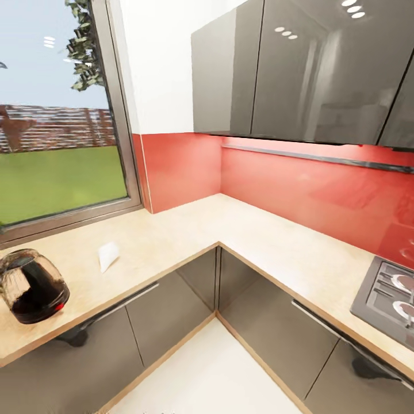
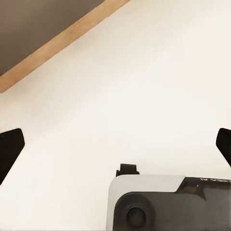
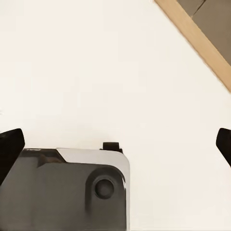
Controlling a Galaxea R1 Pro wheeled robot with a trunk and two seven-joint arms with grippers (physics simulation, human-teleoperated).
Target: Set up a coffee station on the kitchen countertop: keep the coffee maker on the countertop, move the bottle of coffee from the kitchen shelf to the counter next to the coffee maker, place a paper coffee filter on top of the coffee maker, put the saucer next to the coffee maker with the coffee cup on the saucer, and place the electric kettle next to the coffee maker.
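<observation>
Countertop: an L-shaped beige countertop (image 1: 241, 230) ran under the window (image 1: 57, 115) and along the red backsplash (image 1: 299, 184), with grey cabinets below and above.
Electric kettle: a dark glass-bodied electric kettle (image 1: 31, 286) stood on the left run of the counter, near its front edge, at the far left of the head view.
Paper filter: a small white piece, probably the paper coffee filter (image 1: 107, 255), lay flat on the counter just right of the electric kettle and apart from it.
Key relation: both items lay to the robot's left, so I judged the left arm the nearer one for any pick there.
Left gripper (image 2: 115, 144): fingertips (image 2: 10, 147) spread wide, nothing between them, pointing down at pale floor (image 2: 144, 96) over the robot's own base.
Right gripper (image 3: 115, 144): likewise spread wide and empty above the floor.
Hard to tell: the filter's shape was too small to confirm, and a hob (image 1: 388, 299) was cut off at the right edge.
Progress: I judged the setup barely begun.
</observation>
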